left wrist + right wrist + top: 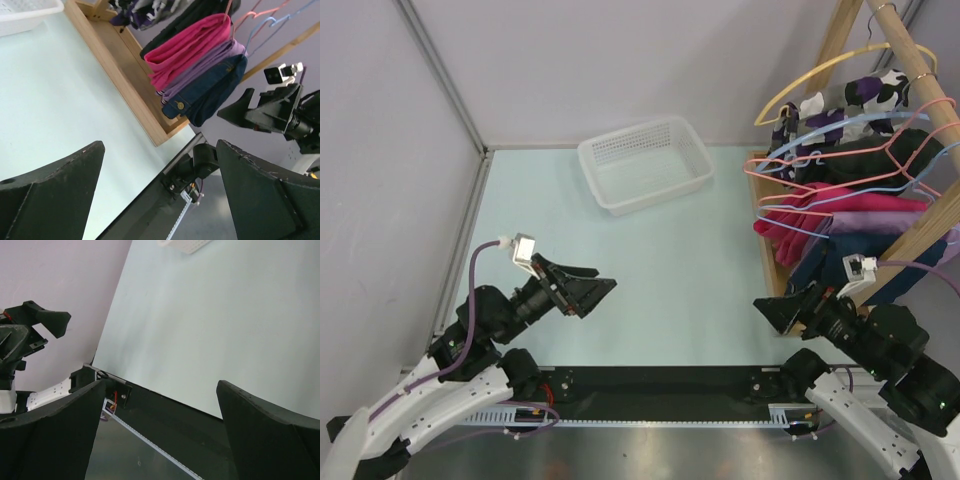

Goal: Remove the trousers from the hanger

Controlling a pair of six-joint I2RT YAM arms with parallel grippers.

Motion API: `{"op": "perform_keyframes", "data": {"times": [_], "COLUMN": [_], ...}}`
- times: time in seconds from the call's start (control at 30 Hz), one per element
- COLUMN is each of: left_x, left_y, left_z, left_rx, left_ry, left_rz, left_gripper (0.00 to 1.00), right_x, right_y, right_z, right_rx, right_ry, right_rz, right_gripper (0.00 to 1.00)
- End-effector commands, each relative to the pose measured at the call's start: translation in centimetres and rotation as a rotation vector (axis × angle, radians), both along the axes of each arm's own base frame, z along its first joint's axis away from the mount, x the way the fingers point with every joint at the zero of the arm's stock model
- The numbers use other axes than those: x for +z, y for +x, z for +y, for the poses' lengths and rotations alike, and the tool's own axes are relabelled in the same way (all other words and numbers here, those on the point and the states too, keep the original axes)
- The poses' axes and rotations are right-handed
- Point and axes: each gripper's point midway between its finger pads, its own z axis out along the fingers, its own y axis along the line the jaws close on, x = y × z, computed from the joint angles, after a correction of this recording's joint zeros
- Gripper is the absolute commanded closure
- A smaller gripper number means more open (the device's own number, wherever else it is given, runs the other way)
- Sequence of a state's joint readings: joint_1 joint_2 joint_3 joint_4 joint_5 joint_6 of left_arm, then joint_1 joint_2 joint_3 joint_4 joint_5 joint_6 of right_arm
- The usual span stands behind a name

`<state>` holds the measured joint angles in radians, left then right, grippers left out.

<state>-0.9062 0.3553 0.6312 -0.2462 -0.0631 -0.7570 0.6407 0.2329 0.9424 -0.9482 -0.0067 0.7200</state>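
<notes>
The trousers [873,92], blotched purple, black and white, hang on the thin yellow hanger [798,82] at the far end of the wooden rack [920,62], back right. A bit of them shows at the top of the left wrist view [142,11]. My left gripper [603,282] is open and empty above the table's near left, pointing right [160,143]. My right gripper [770,308] is open and empty at the near right, below the rack's hanging clothes, pointing left [161,383]. Both are far from the trousers.
A white mesh basket [632,133] stands at the back centre. On the rack, pink wire hangers [880,170] and a light blue hanger [860,130] hold a pink garment [190,50], a purple one and a navy one [210,95]. The rack's wooden base [135,95] lies along the table's right side.
</notes>
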Motion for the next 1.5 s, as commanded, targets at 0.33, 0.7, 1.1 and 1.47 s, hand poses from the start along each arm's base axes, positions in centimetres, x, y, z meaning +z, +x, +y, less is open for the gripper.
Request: {"op": "perform_keyframes", "data": {"times": [0.33, 0.7, 1.1, 1.47], "left_x": [1.5, 0.9, 0.4, -2.2], "left_y": [-1.0, -0.2, -0.1, -0.6], "left_z": [-1.4, -2.9, -4.3, -4.9], "left_rx": [-0.104, -0.126, -0.181, -0.238], "left_ry": [0.017, 0.061, 0.105, 0.141], "left_rz": [-0.082, -0.048, -0.049, -0.009], "left_gripper": [0.00, 0.00, 0.00, 0.00], "right_x": [6.5, 9.0, 19.0, 24.3], "right_y": [-3.3, -0.3, 2.2, 11.7], "right_z": [-1.0, 0.6, 0.7, 1.9], "right_rx": [0.106, 0.138, 0.078, 0.028], "right_ry": [0.114, -0.196, -0.186, -0.109], "right_rz": [-0.116, -0.114, -0.261, -0.271], "right_gripper": [0.00, 0.00, 0.00, 0.02]}}
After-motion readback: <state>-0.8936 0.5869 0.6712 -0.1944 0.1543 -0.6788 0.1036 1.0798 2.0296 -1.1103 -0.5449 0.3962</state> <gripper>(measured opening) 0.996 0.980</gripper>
